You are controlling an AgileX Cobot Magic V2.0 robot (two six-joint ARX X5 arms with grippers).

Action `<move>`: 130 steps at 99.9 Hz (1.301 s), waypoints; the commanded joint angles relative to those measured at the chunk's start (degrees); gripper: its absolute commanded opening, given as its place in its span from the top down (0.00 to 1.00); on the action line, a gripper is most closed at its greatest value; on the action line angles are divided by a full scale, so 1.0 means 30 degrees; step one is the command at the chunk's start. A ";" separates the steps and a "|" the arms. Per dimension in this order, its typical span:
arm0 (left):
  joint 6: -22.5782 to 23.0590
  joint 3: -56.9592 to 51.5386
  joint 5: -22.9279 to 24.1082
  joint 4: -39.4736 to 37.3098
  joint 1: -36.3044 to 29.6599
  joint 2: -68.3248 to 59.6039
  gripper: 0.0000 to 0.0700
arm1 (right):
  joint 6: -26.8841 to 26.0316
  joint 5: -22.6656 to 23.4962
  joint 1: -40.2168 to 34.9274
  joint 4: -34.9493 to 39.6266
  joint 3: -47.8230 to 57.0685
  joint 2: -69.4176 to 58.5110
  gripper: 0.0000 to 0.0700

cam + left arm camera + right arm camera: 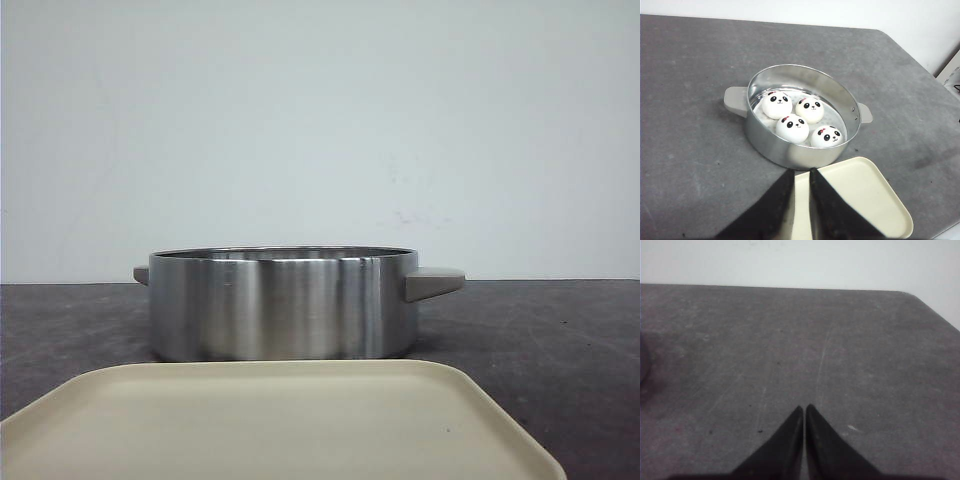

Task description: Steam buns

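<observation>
Several white panda-face buns (pixel 792 128) lie inside a round steel pot (pixel 790 150) with two grey handles, seen in the left wrist view. In the front view only the pot's wall (pixel 280 300) shows and hides the buns. My left gripper (pixel 801 171) hangs above the near side of the pot, over the cream tray, its fingers a narrow gap apart and holding nothing. My right gripper (pixel 804 407) is shut over bare grey table, with nothing between its fingers. Neither gripper appears in the front view.
A cream rectangular tray (pixel 280 420) with nothing on it lies just in front of the pot, and the left wrist view also shows that tray (pixel 865 195). The table's far edge meets a white wall. The table's right corner shows in both wrist views.
</observation>
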State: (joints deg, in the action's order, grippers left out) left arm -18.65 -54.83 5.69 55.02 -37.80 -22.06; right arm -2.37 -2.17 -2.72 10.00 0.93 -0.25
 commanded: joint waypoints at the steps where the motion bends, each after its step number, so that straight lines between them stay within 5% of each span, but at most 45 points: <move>1: -0.0007 -0.0321 -0.0044 -0.0204 -0.0160 -0.0015 1.00 | -0.0109 0.0313 -0.0044 0.0029 -0.0087 0.0015 0.99; 92: 0.0000 -0.0321 -0.0036 -0.0197 -0.0160 0.0015 1.00 | -0.0066 0.0787 -0.0146 -0.0328 -0.0080 0.0015 0.99; 103: 0.0969 -0.0219 0.0328 -0.0372 0.0393 0.0444 1.00 | -0.0073 0.0787 -0.0146 -0.0328 -0.0080 0.0015 0.99; 115: 0.3381 0.1887 -0.0605 -0.3759 0.3024 0.2317 1.00 | -0.0066 0.0787 -0.0146 -0.0328 -0.0080 0.0015 0.99; 130: 0.4116 0.6856 -0.1260 -0.9333 0.6237 0.5574 1.00 | -0.0073 0.0794 -0.0146 -0.0328 -0.0080 0.0015 0.99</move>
State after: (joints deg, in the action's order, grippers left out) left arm -9.74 -39.99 2.24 33.28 -21.78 -7.84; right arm -2.37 0.27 -2.98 9.67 0.91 -0.25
